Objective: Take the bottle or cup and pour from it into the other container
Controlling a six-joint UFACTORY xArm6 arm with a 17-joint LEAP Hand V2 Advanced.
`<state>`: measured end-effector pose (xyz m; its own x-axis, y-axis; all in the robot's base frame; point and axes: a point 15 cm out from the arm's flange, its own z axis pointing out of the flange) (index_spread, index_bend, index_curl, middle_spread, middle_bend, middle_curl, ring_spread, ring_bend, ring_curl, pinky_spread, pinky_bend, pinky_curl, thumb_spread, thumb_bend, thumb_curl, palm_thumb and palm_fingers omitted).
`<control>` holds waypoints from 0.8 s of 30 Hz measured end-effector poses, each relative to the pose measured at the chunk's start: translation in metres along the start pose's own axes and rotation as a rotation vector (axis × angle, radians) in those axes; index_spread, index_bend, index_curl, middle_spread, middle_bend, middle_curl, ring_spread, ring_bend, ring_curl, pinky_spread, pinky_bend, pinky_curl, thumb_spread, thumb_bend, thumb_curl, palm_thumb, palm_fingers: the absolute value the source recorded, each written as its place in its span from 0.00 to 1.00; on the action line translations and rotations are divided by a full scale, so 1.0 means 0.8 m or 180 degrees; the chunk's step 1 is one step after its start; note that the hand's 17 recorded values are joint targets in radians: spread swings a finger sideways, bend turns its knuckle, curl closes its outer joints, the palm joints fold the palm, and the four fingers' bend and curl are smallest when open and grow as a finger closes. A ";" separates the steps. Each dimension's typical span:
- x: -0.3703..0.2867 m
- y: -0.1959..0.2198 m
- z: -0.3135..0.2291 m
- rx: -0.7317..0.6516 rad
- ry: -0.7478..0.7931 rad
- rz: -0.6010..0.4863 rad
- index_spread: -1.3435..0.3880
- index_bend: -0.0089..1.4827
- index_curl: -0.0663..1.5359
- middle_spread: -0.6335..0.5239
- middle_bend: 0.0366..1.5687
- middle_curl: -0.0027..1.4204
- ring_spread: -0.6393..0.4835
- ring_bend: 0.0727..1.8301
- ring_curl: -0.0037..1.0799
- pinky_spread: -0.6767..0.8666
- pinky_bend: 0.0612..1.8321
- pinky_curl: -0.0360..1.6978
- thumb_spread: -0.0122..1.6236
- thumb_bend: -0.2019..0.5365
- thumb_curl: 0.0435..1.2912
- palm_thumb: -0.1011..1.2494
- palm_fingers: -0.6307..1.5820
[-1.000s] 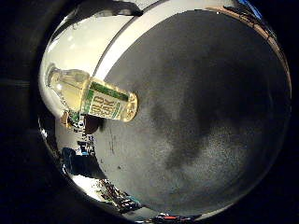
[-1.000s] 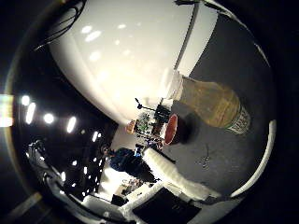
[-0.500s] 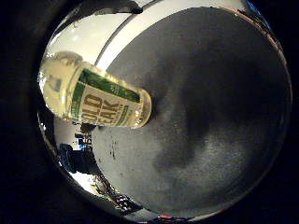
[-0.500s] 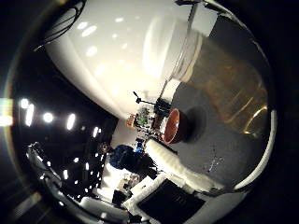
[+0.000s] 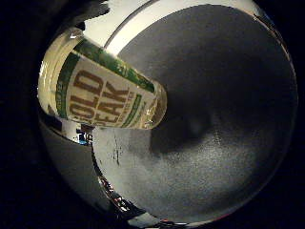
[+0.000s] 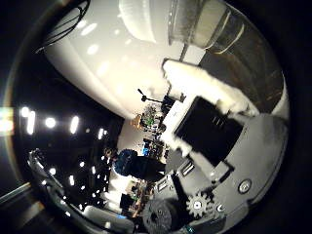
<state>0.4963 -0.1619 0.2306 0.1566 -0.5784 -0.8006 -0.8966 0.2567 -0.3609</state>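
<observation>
A clear bottle [image 5: 100,91] with a green label and pale yellow liquid stands on the dark grey table [image 5: 224,124]. It fills much of the little finger side palm view, so it is close to the palm. In the thumb side palm view the bottle [image 6: 210,27] lies along the picture's edge, and my hand [image 6: 210,132] reaches in with white and black fingers [image 6: 200,80] curled in against it.
A wide white surface [image 6: 112,63] lies beyond the table's edge. Dark room clutter with stands and lights [image 6: 146,146] is far off.
The bottle has grown much larger in both views as the palm came up to it. The fingers have curled into the thumb side view and cover the brown cup seen earlier.
</observation>
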 end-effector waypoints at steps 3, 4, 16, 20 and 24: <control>-0.002 0.007 0.004 -0.0090 -0.0058 0.0020 0.65 0.51 0.42 0.47 0.64 0.43 0.43 0.62 0.44 0.23 0.69 0.16 0.53 0.26 0.38 0.77 0.89; -0.004 0.010 0.005 -0.0126 -0.0092 0.0036 0.66 0.56 0.43 0.47 0.66 0.43 0.43 0.63 0.45 0.24 0.71 0.17 0.53 0.26 0.39 0.78 0.89; -0.026 0.017 0.005 -0.0407 -0.0182 -0.0062 0.68 0.78 0.49 0.46 0.85 0.49 0.39 0.74 0.59 0.32 0.83 0.31 0.40 0.25 0.55 0.89 0.80; -0.057 0.007 0.003 -0.0447 -0.0071 -0.0244 0.69 0.80 0.49 0.46 0.86 0.49 0.38 0.74 0.62 0.32 0.83 0.34 0.38 0.25 0.59 0.89 0.79; -0.088 -0.004 -0.005 -0.0489 0.0139 -0.0390 0.69 0.80 0.49 0.46 0.86 0.49 0.39 0.75 0.64 0.33 0.82 0.37 0.37 0.25 0.62 0.90 0.80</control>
<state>0.4863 -0.1250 0.2902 0.2533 -0.6320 -0.7324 -0.9251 0.0630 -0.3744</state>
